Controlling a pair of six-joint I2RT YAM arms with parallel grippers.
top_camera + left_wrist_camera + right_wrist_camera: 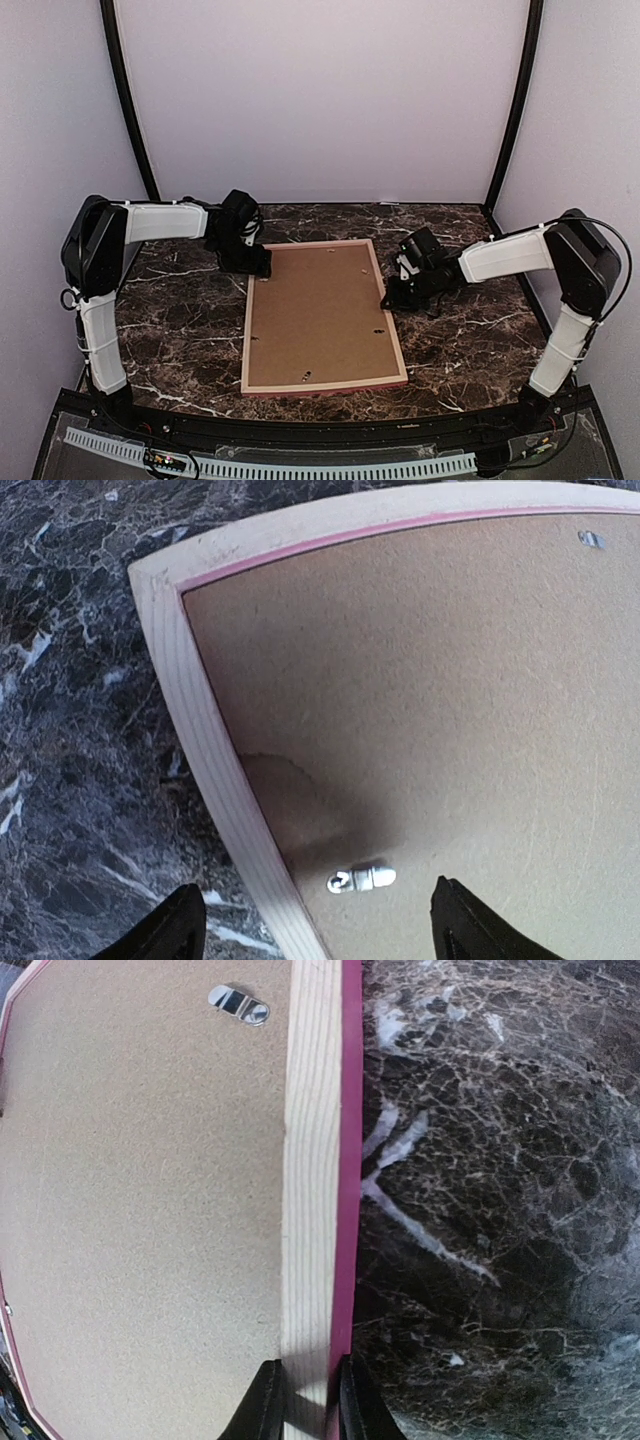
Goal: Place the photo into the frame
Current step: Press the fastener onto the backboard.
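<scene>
Two tools: right tool pinches the frame by one rail; left tool hangs wide open.

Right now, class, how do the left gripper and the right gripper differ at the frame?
The left gripper is open wide, holding nothing; the right gripper pinches the frame. The left is at the far left corner, the right on the right side. Both are at its edge.

Spread claw above frame corner
</scene>
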